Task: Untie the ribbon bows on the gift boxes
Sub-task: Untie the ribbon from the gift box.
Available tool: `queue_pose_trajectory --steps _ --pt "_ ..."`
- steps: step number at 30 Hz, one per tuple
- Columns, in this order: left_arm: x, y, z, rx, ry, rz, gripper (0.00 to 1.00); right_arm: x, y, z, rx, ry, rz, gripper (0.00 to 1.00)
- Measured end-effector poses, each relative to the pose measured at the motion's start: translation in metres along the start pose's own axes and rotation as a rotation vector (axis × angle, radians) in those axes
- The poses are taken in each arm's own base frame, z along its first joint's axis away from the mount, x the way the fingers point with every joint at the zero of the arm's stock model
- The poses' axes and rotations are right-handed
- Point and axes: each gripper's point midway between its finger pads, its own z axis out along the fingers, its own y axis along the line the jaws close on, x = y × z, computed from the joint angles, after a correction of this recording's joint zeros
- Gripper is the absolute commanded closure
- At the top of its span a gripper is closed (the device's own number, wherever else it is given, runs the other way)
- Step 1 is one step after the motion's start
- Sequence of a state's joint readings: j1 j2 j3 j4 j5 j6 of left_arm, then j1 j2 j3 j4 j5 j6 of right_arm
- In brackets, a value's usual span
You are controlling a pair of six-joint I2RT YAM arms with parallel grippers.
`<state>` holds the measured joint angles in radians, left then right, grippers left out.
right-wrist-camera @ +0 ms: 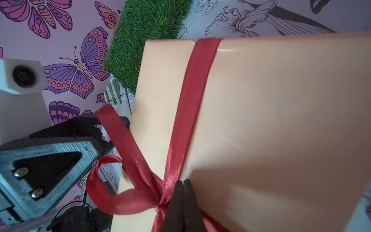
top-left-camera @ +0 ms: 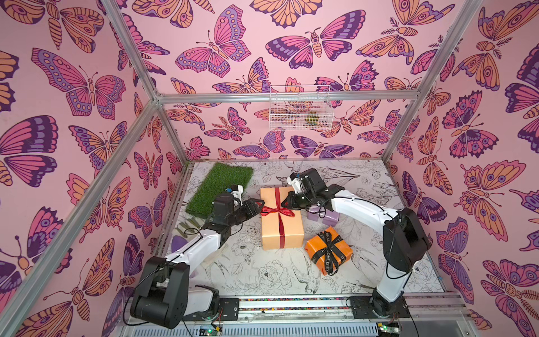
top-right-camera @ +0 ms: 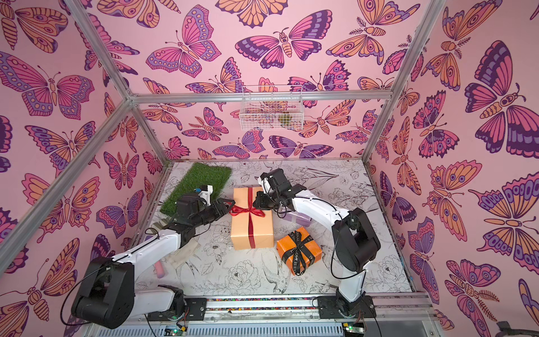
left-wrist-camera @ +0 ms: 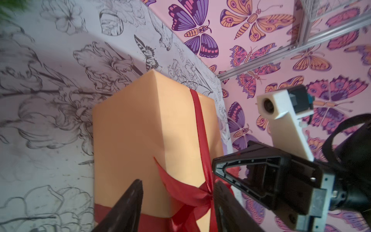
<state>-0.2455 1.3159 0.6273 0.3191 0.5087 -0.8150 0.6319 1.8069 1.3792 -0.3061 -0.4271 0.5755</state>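
The large peach-tan gift box [top-left-camera: 281,230] [top-right-camera: 252,233] lies mid-table with a shiny red ribbon bow [top-left-camera: 277,210] [top-right-camera: 248,210] on top. At the bow's left side is my left gripper [top-left-camera: 259,204] [left-wrist-camera: 178,188], open, and a loose end of the bow lies at its jaws, the knot beyond the tips. My right gripper [top-left-camera: 285,205] [right-wrist-camera: 182,181] is shut, its tips on the box top [right-wrist-camera: 261,120] right beside the knot [right-wrist-camera: 160,204]; no ribbon shows between the tips. The orange cube [top-left-camera: 328,251] still wears its tied black lettered ribbon [top-left-camera: 331,248]. The right arm mostly hides the lilac cube [top-left-camera: 328,217].
A green grass mat [top-left-camera: 220,186] lies at the back left, just behind the left gripper. A wire basket [top-left-camera: 300,108] hangs on the back wall. Olive and purple objects [top-left-camera: 186,227] lie along the left edge under the left arm.
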Motion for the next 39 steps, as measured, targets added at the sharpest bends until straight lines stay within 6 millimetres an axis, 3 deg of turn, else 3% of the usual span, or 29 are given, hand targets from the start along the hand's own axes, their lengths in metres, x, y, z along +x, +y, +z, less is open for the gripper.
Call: queue_pose_trajectory --steps 3,8,16,23,29,31,35,39 --pt "0.003 -0.003 0.000 0.016 0.014 -0.003 0.68 0.000 0.000 0.000 0.000 0.000 0.000 1.00" --pt "0.003 -0.006 0.000 0.025 0.022 -0.011 1.00 0.000 0.000 0.000 0.002 0.000 0.000 1.00" --pt "0.002 -0.016 -0.004 0.055 0.020 -0.021 1.00 0.000 -0.005 0.000 0.028 -0.005 -0.011 1.00" --pt "-0.015 -0.027 -0.016 0.066 -0.053 0.030 1.00 -0.002 -0.008 -0.007 0.066 -0.023 -0.043 1.00" --pt "-0.022 -0.014 0.006 0.057 -0.050 0.023 1.00 0.001 -0.010 -0.009 0.075 -0.015 -0.046 1.00" --pt "-0.021 -0.008 0.014 0.058 -0.038 0.007 0.93 0.002 -0.012 -0.008 0.075 -0.012 -0.044 1.00" --pt "-0.022 -0.005 0.021 0.070 -0.038 -0.008 0.50 0.002 -0.011 -0.008 0.070 -0.014 -0.046 1.00" --pt "-0.030 -0.012 0.021 0.095 -0.066 -0.002 0.45 0.001 -0.011 -0.007 0.069 -0.017 -0.047 1.00"
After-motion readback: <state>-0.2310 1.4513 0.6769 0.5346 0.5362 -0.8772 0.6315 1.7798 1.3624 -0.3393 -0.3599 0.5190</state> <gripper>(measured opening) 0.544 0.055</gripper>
